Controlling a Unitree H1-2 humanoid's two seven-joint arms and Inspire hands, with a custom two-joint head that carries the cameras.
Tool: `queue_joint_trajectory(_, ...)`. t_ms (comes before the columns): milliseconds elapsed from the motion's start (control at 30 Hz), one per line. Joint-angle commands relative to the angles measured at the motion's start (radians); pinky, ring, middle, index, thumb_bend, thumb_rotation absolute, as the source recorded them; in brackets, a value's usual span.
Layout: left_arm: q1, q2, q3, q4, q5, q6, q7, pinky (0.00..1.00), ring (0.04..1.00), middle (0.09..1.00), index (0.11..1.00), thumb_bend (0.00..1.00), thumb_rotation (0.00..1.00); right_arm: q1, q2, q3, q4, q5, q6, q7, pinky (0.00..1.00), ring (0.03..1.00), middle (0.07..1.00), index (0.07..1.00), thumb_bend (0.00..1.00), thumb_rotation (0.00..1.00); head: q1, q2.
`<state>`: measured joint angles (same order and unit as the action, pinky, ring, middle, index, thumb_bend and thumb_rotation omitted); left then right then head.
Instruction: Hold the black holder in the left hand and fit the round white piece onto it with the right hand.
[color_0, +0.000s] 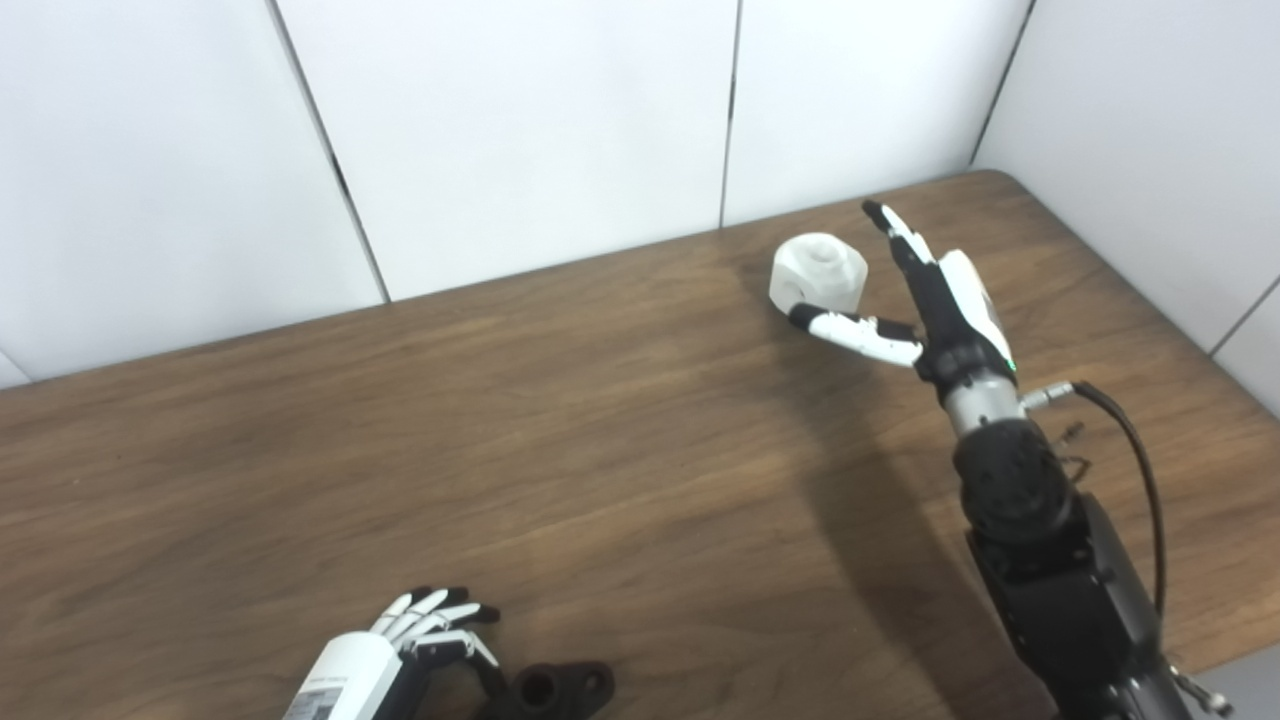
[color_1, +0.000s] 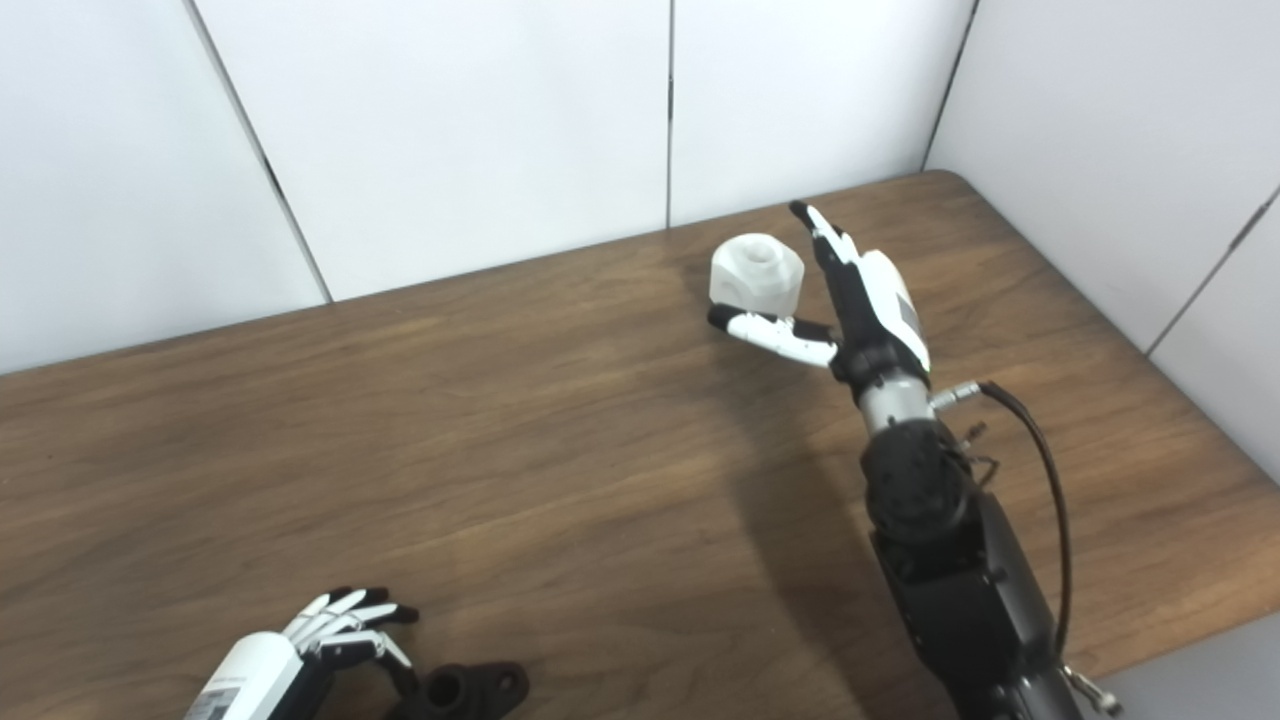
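At upper right, the right hand (color_0: 935, 300) reaches with fingers spread beside the round white piece (color_0: 818, 273) on the table (color_0: 600, 420), while the left hand (color_0: 415, 640), bottom left, is closed on the black holder (color_0: 560, 690), holding it.

- My left hand (color_0: 420, 640), bottom left of frame: wrist and arm cut off by the lower edge; it holds the black holder (color_0: 555, 690).
- Black holder: lower part cropped.
- My right hand (color_0: 925, 300): fingers partly overlap the round white piece (color_0: 818, 272); contact unclear.
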<state>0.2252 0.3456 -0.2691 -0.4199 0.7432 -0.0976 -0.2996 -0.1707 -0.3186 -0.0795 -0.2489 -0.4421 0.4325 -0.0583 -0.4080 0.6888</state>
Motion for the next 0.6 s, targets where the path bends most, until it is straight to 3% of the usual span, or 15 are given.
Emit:
queue_joint_trajectory(0, 0.02, 0.044, 0.014, 0.025, 0.013, 0.01, -0.015, 0.94, 0.906, 0.81, 0.486, 0.52, 0.05, -0.067, -0.012, 0.003, 0.012, -0.033, -0.001, -0.02, 0.99, 1.0, 0.99, 0.949, 0.8, 0.57, -0.001, 0.0)
queue_joint_trajectory(300, 0.024, 0.049, 0.014, 0.021, 0.011, 0.006, -0.019, 0.93, 0.906, 0.812, 0.486, 0.52, 0.05, -0.184, -0.023, 0.023, 0.176, -0.082, 0.021, -0.034, 0.9, 1.0, 1.0, 0.933, 0.81, 0.53, -0.002, 0.001)
queue_joint_trajectory(567, 0.03, 0.048, 0.018, 0.012, 0.002, 0.008, -0.025, 0.93, 0.905, 0.813, 0.486, 0.52, 0.05, -0.26, -0.032, 0.031, 0.317, -0.106, 0.029, -0.056, 0.9, 1.0, 1.0, 0.919, 0.81, 0.49, 0.002, 0.003)
